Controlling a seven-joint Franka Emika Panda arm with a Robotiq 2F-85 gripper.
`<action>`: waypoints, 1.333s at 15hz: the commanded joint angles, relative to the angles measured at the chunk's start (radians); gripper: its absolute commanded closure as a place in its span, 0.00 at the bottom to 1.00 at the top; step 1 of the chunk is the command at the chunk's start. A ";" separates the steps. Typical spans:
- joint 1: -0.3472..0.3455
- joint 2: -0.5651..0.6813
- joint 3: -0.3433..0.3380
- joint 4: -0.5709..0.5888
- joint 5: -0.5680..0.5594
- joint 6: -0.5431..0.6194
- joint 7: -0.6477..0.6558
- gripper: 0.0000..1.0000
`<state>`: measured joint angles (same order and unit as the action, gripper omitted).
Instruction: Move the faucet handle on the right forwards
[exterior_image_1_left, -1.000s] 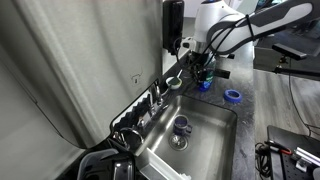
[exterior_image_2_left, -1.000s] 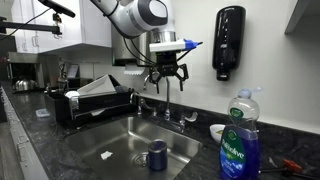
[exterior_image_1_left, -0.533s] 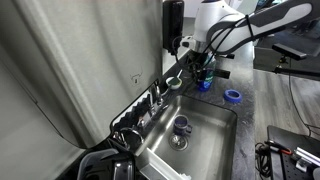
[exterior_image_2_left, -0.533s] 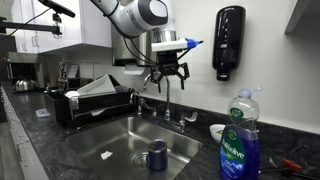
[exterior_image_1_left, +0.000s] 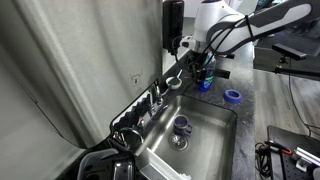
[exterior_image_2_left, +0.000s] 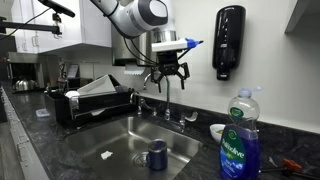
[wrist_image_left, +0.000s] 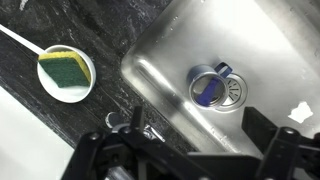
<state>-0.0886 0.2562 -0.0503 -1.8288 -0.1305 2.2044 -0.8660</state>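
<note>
Gripper (exterior_image_2_left: 169, 81) hangs over the sink (exterior_image_2_left: 115, 135), fingers (exterior_image_2_left: 186, 74) spread wide, gripping nothing, well above the faucet handle (exterior_image_2_left: 186, 117) at the worktop (exterior_image_2_left: 50, 142) edge.

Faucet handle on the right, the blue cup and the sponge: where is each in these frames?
faucet handle (exterior_image_2_left: 186, 118): an exterior view, on its chrome lever.
blue cup (wrist_image_left: 206, 90): wrist view, on its blue inside, seen from above.
sponge (wrist_image_left: 65, 70): wrist view, on its green top face.
</note>
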 joint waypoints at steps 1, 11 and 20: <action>-0.019 0.059 0.018 0.032 0.012 0.041 -0.040 0.00; -0.050 0.230 0.043 0.068 -0.011 0.284 -0.237 0.00; -0.051 0.307 0.034 0.107 -0.067 0.417 -0.248 0.00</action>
<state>-0.1212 0.5303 -0.0306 -1.7533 -0.1701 2.5830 -1.1000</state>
